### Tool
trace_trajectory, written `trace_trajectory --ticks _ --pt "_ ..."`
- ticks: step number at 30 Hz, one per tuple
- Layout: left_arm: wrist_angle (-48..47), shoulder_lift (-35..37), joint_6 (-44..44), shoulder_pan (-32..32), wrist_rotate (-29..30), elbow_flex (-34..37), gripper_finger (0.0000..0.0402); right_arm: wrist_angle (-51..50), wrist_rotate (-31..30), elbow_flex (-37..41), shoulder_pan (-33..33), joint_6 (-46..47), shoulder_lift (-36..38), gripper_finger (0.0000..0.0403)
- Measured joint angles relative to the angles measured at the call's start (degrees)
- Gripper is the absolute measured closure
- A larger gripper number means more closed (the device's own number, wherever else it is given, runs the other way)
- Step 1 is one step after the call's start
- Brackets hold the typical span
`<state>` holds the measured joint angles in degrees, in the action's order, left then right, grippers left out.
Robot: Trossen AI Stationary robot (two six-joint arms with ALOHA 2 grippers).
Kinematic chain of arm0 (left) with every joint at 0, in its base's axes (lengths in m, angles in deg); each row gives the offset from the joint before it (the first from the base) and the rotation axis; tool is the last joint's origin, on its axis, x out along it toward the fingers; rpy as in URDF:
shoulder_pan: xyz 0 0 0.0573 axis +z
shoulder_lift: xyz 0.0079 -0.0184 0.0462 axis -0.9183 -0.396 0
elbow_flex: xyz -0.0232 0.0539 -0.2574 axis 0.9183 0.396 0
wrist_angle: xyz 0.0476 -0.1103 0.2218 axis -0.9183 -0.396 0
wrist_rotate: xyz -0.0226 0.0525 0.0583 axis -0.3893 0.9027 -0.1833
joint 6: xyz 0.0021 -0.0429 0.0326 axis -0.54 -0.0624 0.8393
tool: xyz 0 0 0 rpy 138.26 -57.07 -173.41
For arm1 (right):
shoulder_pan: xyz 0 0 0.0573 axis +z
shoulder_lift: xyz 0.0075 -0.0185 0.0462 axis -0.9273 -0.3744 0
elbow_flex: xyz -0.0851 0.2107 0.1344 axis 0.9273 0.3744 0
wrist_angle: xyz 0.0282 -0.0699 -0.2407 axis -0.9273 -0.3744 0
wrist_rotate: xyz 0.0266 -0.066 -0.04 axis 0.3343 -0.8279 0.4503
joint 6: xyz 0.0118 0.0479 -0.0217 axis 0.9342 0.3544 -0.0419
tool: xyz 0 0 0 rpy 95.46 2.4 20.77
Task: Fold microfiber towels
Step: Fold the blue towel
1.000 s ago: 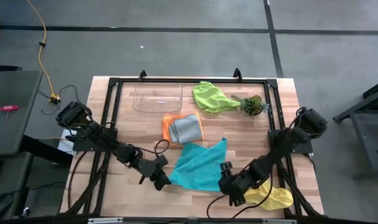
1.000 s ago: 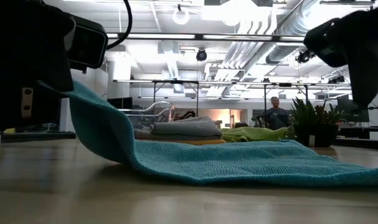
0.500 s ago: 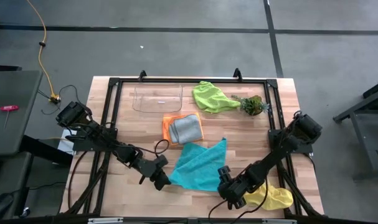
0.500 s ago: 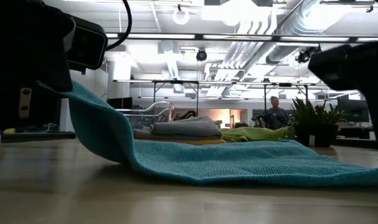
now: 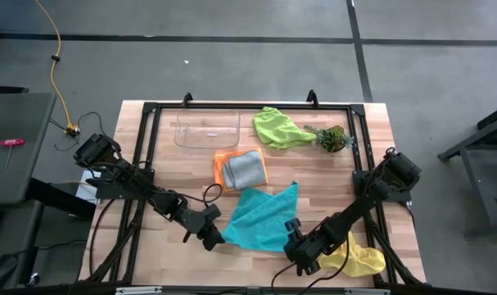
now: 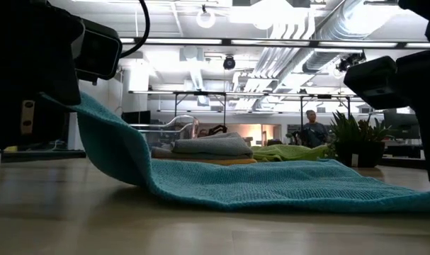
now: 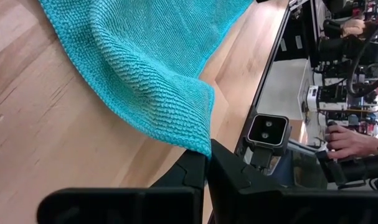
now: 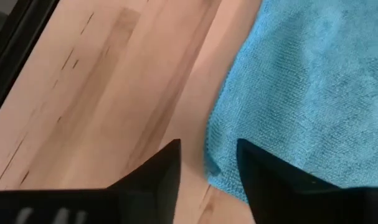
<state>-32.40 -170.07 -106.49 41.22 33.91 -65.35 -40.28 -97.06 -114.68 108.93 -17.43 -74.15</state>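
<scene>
The left arm reaches in from the table's left side, and the left gripper (image 5: pixel 213 238) is low, with its fingers pressed together. The right arm stretches diagonally from the right side; the right gripper (image 5: pixel 292 242) hangs low with fingers apart.

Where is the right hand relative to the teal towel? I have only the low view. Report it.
Observer: In the right wrist view, the right hand is open, with the edge of the teal towel between its fingers.
Operator: Report the left hand.
Observer: The left hand is shut on the teal towel's corner.
Operator: Say what lies under the right arm.
Observer: In the high view, a crumpled yellow towel.
</scene>
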Motion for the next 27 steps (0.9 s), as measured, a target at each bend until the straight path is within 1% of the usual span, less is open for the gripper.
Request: trace_trajectory --ticks 4,7,8,11,13,18,22,27 --pt "0.0 0.0 -0.3 0.0 -0.4 0.0 0.0401 0.5 1.0 0.0 0.0 0.7 0.0 0.0321" --pt "0.0 0.0 -1.8 -0.2 -1.1 0.0 0.0401 0.5 2.5 0.0 0.0 6.1 0.1 0.0382" --pt "0.0 0.0 -2.1 -0.2 -1.9 0.0 0.0401 0.6 3.6 0.0 0.0 7.4 0.4 0.0392" --pt "-0.2 1.2 -2.1 -0.4 -4.7 0.0 0.0401 1.7 5.1 0.0 0.0 9.5 2.9 0.0392" --pt "0.2 2.4 -2.8 -0.6 -4.9 0.0 0.0401 1.8 5.0 0.0 0.0 10.7 5.3 0.0399" --pt "-0.3 8.4 -2.7 -0.6 -5.4 0.0 0.0401 1.9 1.7 0.0 0.0 13.6 13.3 0.0401" --pt "-4.6 14.8 -1.7 -0.2 -5.1 -0.1 0.0401 1.9 0.2 0.0 -0.8 15.3 18.5 0.0402" --pt "-11.4 21.8 -1.4 1.7 -4.4 0.0 0.0401 3.4 -0.9 0.0 -3.2 15.2 22.9 0.0402"
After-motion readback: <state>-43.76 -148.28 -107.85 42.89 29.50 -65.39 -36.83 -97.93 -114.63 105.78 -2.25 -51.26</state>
